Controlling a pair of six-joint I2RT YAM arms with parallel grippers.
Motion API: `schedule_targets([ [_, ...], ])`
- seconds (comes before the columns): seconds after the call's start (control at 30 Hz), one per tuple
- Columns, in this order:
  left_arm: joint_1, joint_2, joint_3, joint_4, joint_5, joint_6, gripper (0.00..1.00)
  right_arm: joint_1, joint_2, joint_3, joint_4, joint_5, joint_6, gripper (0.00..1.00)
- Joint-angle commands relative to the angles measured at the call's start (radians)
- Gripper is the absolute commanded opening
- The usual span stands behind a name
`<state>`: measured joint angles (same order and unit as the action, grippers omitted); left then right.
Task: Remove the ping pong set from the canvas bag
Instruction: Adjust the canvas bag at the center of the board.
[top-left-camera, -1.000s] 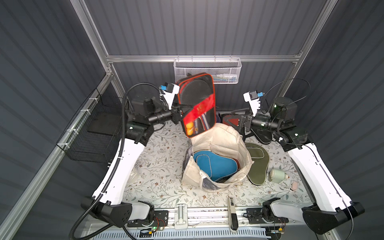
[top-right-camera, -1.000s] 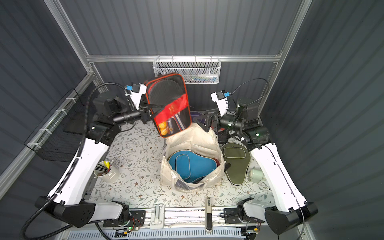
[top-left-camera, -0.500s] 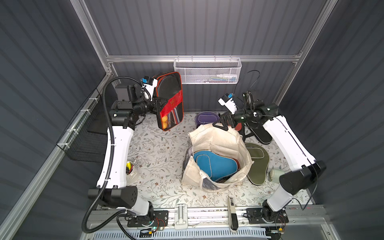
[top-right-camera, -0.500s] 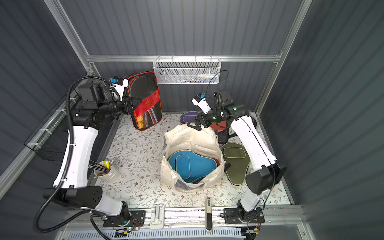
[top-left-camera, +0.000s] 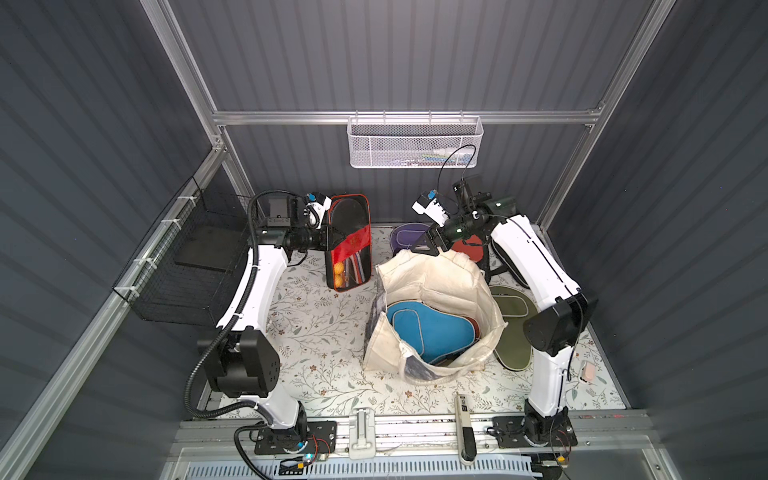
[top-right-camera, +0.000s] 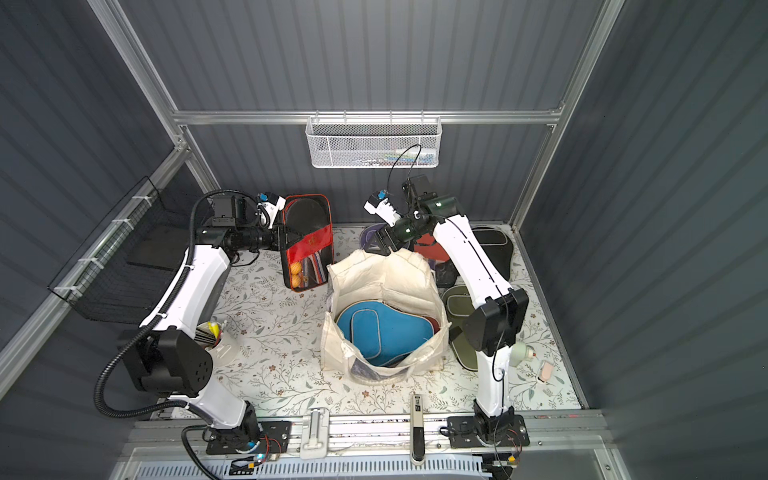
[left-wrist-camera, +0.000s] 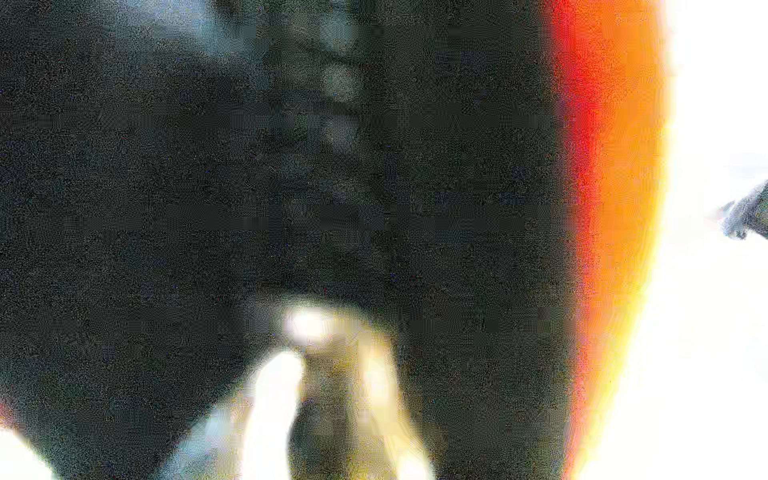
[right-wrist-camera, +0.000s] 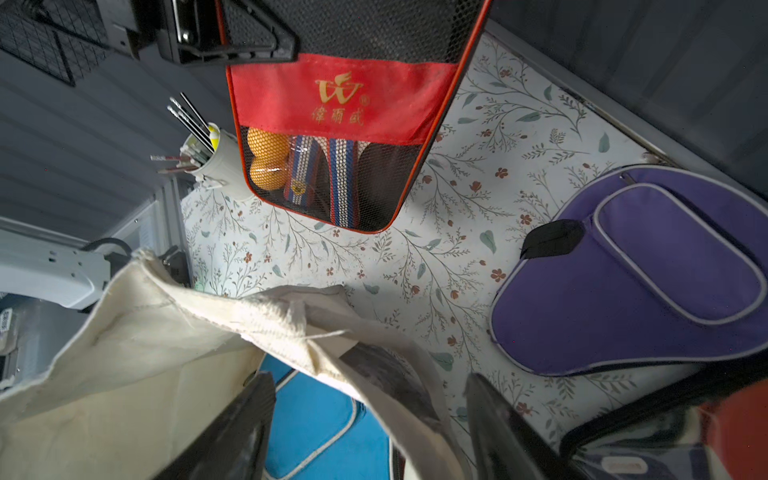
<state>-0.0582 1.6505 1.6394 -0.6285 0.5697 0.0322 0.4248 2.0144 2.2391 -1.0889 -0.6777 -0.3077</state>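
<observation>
Left gripper (top-left-camera: 328, 239) was clamped on the mesh paddle-and-ball pack (top-left-camera: 351, 249), holding it upright over the mat (top-left-camera: 324, 332) at far left, clear of the canvas bag (top-left-camera: 432, 282). My right gripper (top-left-camera: 431, 246) straddled the bag's far rim, jaws apart, likely to steady it; a blue paddle case (top-left-camera: 428, 328) lay inside.

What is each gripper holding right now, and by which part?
Left gripper clamps the rectangular paddle pack by one long edge, near the red band. Right gripper holds nothing; its open jaws straddle the canvas bag rim.
</observation>
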Motion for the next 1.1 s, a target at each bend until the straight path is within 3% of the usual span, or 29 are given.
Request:
schedule_targets([
  [0.0, -0.005, 0.001, 0.001, 0.141, 0.074, -0.015, 0.0, 0.011, 0.012, 0.027, -0.033, -0.009, -0.013, 0.68],
  [0.1, -0.005, 0.026, -0.013, 0.165, 0.087, -0.024, 0.0, 0.018, 0.017, 0.028, -0.029, -0.005, -0.013, 0.62],
  [0.23, -0.005, 0.059, -0.023, 0.196, 0.101, -0.036, 0.0, 0.028, 0.014, 0.025, -0.045, 0.008, -0.019, 0.41],
  [0.37, -0.005, 0.097, -0.014, 0.228, 0.114, -0.053, 0.0, 0.045, -0.023, 0.006, -0.05, 0.066, -0.005, 0.13],
  [0.47, -0.005, 0.126, 0.0, 0.247, 0.127, -0.064, 0.0, 0.067, -0.109, -0.079, -0.002, 0.111, 0.003, 0.0],
  [0.63, -0.005, 0.178, 0.032, 0.258, 0.125, -0.065, 0.0, 0.118, -0.319, -0.338, 0.157, 0.183, 0.03, 0.0],
  [0.83, -0.005, 0.246, 0.07, 0.262, 0.092, -0.066, 0.0, 0.242, -0.595, -0.859, 0.47, 0.322, 0.13, 0.0],
  [1.07, -0.005, 0.333, 0.128, 0.261, 0.085, -0.072, 0.0, 0.385, -0.757, -1.243, 0.653, 0.501, 0.286, 0.0],
])
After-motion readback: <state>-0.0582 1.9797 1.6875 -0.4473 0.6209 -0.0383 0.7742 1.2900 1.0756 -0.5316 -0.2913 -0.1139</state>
